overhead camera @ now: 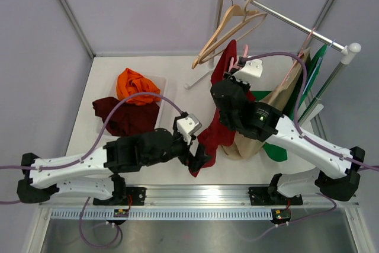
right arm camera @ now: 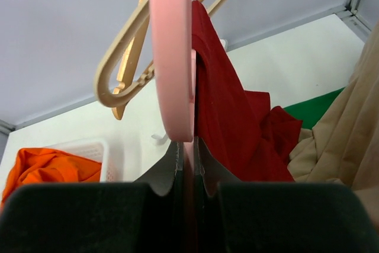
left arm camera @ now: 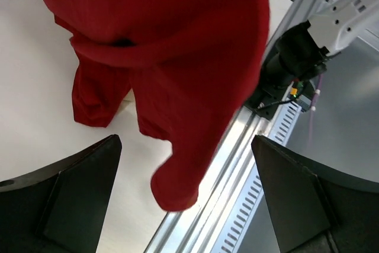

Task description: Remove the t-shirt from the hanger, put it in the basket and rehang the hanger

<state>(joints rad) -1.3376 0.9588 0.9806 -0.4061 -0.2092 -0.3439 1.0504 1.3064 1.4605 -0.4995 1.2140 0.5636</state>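
- Your right gripper point(right arm camera: 188, 173) is clamped shut on the pink hanger point(right arm camera: 172, 57), whose thin edge runs straight up out of the closed fingers in the right wrist view.
- The red t-shirt point(right arm camera: 228, 105) is draped on that hanger. It drops off the hanger's right side just beside the gripper and hangs down above the counter point(overhead camera: 172, 66).
- Your left gripper point(left arm camera: 185, 143) is wide open, one finger on each side of the shirt's lowest fold, with nothing pinched. You cannot tell from these views whether either finger touches the cloth.
- From above, the left gripper point(overhead camera: 198, 161) sits at the bottom end of the t-shirt point(overhead camera: 208, 137), near the front rail of the counter; the right gripper point(overhead camera: 235, 69) is up at the top end.
- Behind the pink hanger, wooden hangers point(overhead camera: 228, 31) hang bare on the clothes rail point(overhead camera: 290, 19).
- To the right of the shirt hang a beige garment point(overhead camera: 284, 96) and a green one point(overhead camera: 275, 149).
- Well to the left stands a white basket point(overhead camera: 161, 84) holding an orange cloth point(overhead camera: 133, 84) — a dark red cloth point(overhead camera: 118, 117) spills over its left side.
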